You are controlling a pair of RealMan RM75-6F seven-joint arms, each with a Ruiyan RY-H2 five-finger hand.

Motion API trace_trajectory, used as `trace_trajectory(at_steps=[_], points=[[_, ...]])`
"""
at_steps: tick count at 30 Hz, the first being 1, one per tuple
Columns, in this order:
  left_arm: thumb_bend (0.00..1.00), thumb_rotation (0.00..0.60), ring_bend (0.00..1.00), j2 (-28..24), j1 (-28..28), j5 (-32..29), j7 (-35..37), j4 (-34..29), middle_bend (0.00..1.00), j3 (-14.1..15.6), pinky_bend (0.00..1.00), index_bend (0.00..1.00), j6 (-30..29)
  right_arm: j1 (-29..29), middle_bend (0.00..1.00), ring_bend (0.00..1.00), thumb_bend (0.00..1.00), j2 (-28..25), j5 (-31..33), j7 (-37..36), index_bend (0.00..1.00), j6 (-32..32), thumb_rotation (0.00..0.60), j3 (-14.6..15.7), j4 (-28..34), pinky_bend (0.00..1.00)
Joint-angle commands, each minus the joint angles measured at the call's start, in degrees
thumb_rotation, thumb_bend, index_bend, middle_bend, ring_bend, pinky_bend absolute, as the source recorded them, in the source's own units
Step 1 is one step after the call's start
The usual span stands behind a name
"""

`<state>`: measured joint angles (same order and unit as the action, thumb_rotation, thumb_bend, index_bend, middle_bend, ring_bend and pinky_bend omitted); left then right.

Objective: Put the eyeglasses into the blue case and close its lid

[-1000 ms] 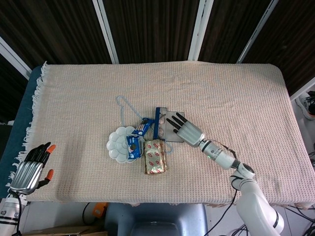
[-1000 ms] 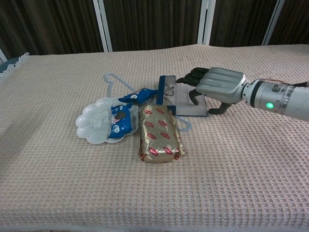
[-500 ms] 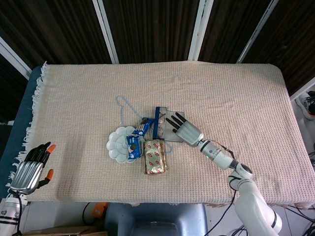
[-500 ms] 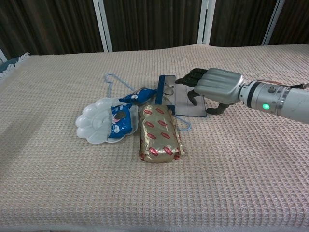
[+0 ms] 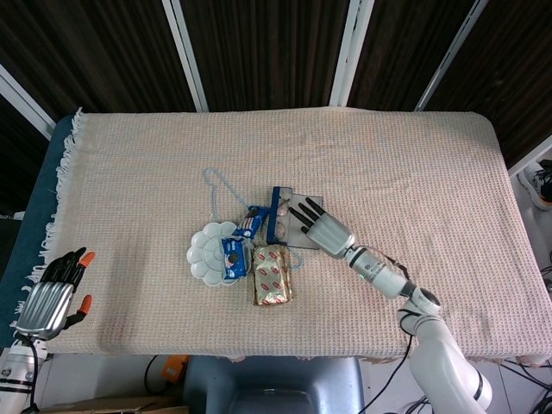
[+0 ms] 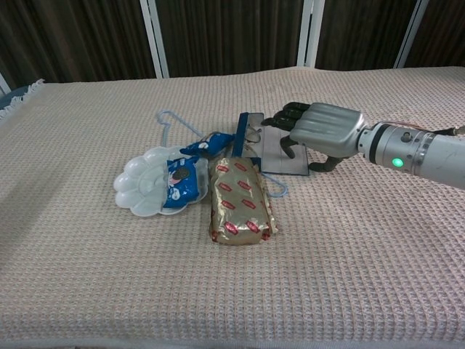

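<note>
- The blue case (image 6: 270, 147) lay open at frame centre, just left of my right hand (image 6: 325, 132).
- Its fingers (image 5: 304, 212) were spread over the lid, gripping nothing.

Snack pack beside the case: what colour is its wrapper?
Gold wrapper with red ovals; chest view shows it best.

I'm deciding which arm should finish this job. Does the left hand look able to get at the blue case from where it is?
Probably not. The left hand sits at the table's near left corner, while the blue case lies mid-table, with the white palette dish between. The right hand is already over the case.
</note>
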<state>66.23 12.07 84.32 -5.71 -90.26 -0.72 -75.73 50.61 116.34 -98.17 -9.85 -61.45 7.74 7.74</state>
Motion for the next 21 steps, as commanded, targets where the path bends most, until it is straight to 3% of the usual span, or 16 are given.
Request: trace_trajectory(at_steps=[1, 21], points=[[0.44, 0.600, 0.00, 0.1, 0.0, -0.1, -0.1, 0.0, 0.00, -0.1, 0.12, 0.00, -0.1, 0.0, 0.07, 0.00, 0.37, 0.1, 0.3, 0.2, 0.57, -0.3, 0.600, -0.3, 0.0, 0.00], [0.44, 0.600, 0.00, 0.9, -0.5, -1.2, -2.2, 0.2, 0.00, -0.8, 0.12, 0.00, -1.1, 0.0, 0.10, 0.00, 0.37, 1.0, 1.1, 3.2, 0.62, -0.5, 0.600, -1.2, -0.4, 0.00]])
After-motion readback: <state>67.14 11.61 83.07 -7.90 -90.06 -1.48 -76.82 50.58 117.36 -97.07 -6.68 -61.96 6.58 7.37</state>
